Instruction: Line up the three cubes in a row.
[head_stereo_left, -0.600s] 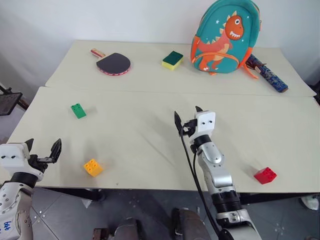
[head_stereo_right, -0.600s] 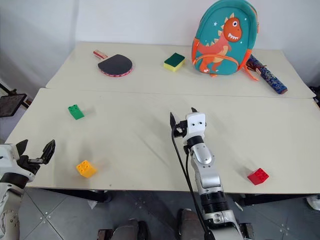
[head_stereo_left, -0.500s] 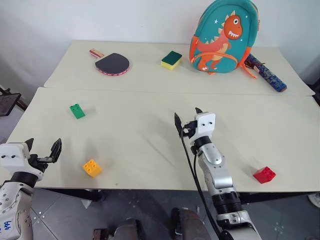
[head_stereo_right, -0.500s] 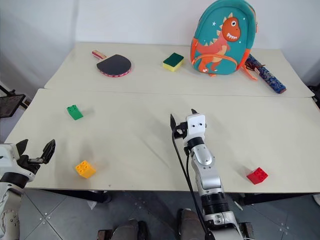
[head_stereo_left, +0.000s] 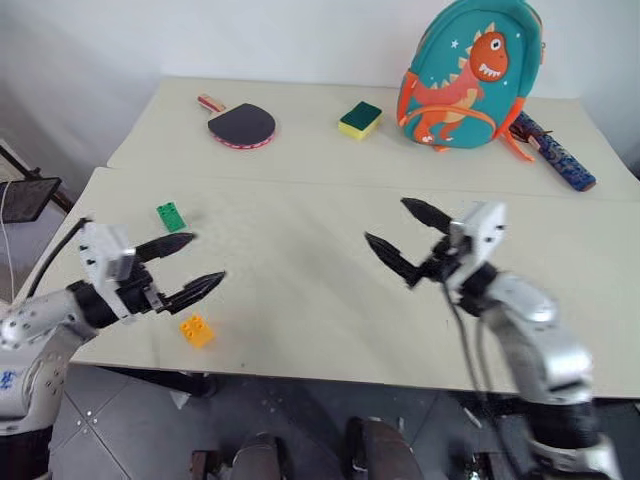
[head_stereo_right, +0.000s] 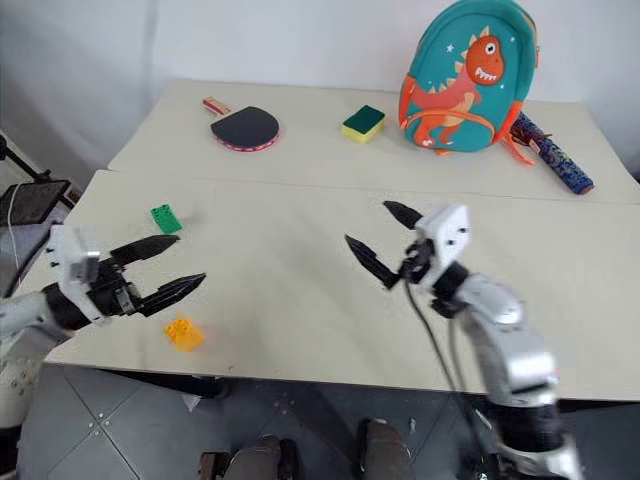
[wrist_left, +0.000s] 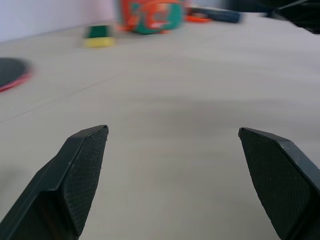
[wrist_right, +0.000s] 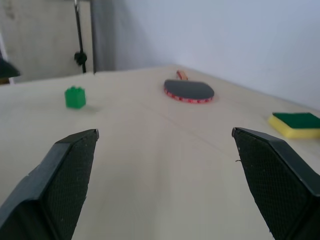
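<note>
Three cubes lie on the near table (head_stereo_left: 300, 300): a green one (head_stereo_left: 170, 216) at the left, which the right wrist view catches too (wrist_right: 75, 97), a yellow-orange one (head_stereo_left: 197, 330) close to the front edge, and a red one at the right, now hidden behind my right arm. My left gripper (head_stereo_left: 206, 258) hovers open and empty between the first two, pointing toward the table's middle. Over the middle of the table my right gripper (head_stereo_left: 387, 220) is raised, open and empty, pointing left. In each wrist view the fingers (wrist_left: 82, 170) (wrist_right: 67, 170) stand wide apart with nothing between them.
On the far table lie a table-tennis paddle (head_stereo_left: 240, 122), a yellow-and-green sponge (head_stereo_left: 360, 118), a teal dinosaur backpack (head_stereo_left: 465, 75) and a blue patterned case (head_stereo_left: 560, 150). A seam (head_stereo_left: 300, 183) separates the two tables.
Both arms have swung up, the left inward over the table from off the front-left corner, the right turning its fingers to the left. The camera view has shifted as well.
</note>
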